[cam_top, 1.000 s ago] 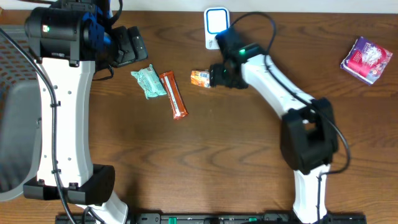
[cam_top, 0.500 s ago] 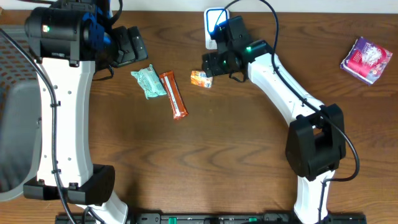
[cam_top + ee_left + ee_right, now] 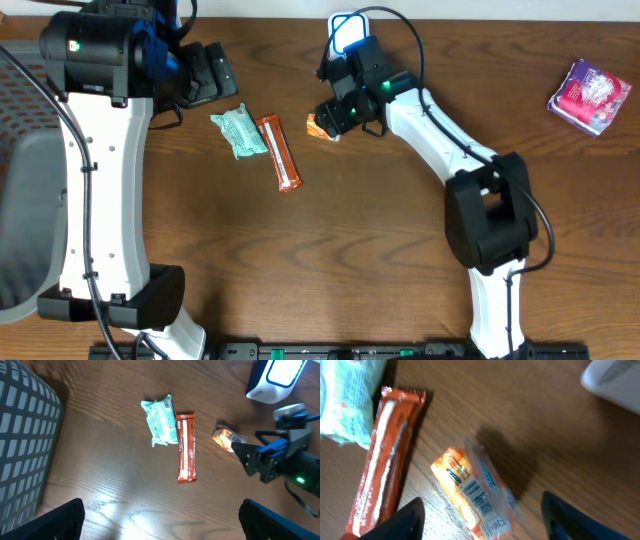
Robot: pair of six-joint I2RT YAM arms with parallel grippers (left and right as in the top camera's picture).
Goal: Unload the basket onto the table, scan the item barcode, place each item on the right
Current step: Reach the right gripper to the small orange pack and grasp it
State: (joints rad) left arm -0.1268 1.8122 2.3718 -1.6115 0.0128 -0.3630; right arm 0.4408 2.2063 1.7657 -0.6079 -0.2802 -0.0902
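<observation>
The right gripper (image 3: 480, 510) stands wide astride the orange packet (image 3: 451, 471), not gripping, probably lining up to lift it. The packet lies on the table (image 3: 545, 435), barcode (image 3: 478, 494) up, beside the bar (image 3: 385, 465). Beyond stands the scanner (image 3: 615, 380). The left gripper (image 3: 162, 520) hangs wide, idle.

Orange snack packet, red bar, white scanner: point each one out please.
orange snack packet (image 3: 470, 492), right wrist view, on its barcode panel.
red bar (image 3: 186, 447), left wrist view, middle of the wrapper.
white scanner (image 3: 344, 30), overhead view, on its blue-lit face.
</observation>
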